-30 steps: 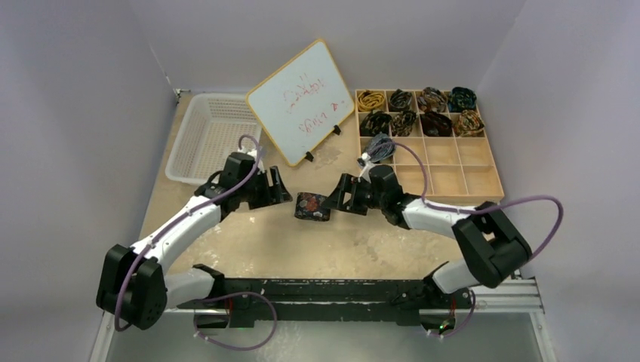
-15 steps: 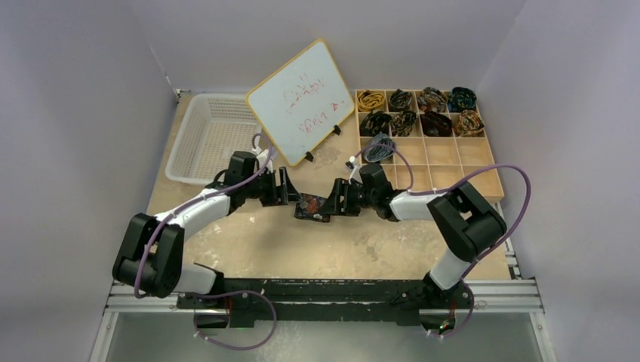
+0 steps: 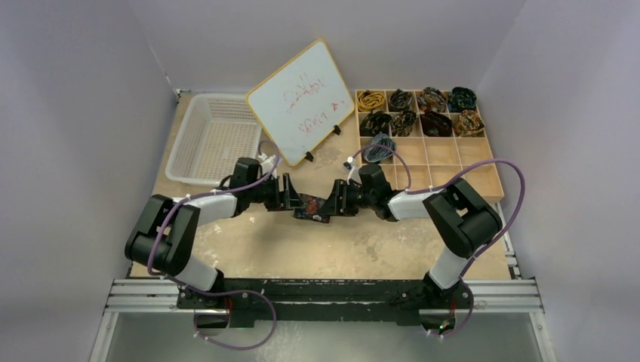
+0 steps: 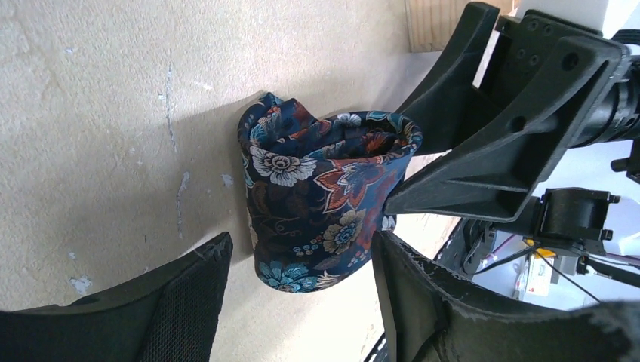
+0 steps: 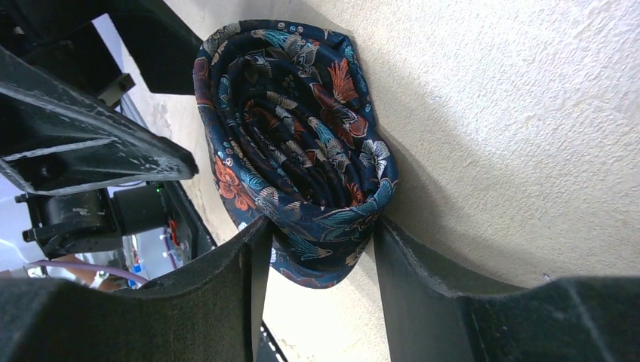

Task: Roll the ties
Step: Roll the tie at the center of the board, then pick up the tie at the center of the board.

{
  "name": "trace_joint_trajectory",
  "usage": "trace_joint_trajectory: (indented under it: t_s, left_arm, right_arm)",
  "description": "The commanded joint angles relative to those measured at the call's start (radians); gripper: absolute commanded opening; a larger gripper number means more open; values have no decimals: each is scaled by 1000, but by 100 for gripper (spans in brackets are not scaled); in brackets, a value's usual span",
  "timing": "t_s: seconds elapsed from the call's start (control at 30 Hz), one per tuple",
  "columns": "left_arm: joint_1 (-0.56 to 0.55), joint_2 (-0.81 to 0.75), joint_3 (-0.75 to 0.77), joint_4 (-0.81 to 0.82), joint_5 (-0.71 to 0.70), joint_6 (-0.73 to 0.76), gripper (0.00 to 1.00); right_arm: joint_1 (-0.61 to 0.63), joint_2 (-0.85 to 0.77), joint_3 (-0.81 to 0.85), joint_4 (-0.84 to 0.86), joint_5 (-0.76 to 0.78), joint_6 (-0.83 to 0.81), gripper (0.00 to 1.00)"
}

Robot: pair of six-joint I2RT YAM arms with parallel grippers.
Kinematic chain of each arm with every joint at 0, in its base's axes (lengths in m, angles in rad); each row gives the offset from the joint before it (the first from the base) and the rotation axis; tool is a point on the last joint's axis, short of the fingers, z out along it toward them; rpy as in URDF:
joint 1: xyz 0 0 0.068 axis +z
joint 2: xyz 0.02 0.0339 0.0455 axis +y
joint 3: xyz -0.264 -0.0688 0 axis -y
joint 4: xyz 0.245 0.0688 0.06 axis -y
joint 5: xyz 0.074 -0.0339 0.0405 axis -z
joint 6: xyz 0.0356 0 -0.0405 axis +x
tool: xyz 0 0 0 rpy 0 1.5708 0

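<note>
A rolled navy floral tie (image 3: 311, 206) lies on the table between both grippers. In the right wrist view my right gripper (image 5: 317, 234) is closing on the near end of the coil (image 5: 294, 143). In the left wrist view my left gripper (image 4: 302, 260) is open around the coil's other end (image 4: 324, 200), with its left finger (image 4: 181, 302) apart from the fabric. From above, the left gripper (image 3: 294, 199) and right gripper (image 3: 327, 204) face each other across the coil. Several rolled ties (image 3: 419, 111) fill the tray's back compartments, and a grey-blue coil (image 3: 381, 145) sits in the third row.
The wooden compartment tray (image 3: 460, 181) stands at the back right. A white mesh basket (image 3: 207, 136) stands at the back left. A tilted whiteboard (image 3: 300, 102) stands between them on small feet. The right arm's purple cable loops above the tray.
My left gripper has moved right and closed in on the coil's left end. My right gripper, now closing on the coil, has shifted slightly left and its arm has folded in.
</note>
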Motion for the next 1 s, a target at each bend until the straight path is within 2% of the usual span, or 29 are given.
trace_joint_trajectory:
  t_s: [0.0,0.6,0.97]
  left_arm:
    - [5,32,-19,113,52,12,65]
    - [-7,158,-97,425,277,-62,62]
    - [-51,228,-116,567,274,-144,62]
  right_arm:
    - [-3,11,-12,25,-25,-3,54]
    - [-9,43,-95,164,-26,94,43]
    - [-12,85,-124,253,-79,130,41]
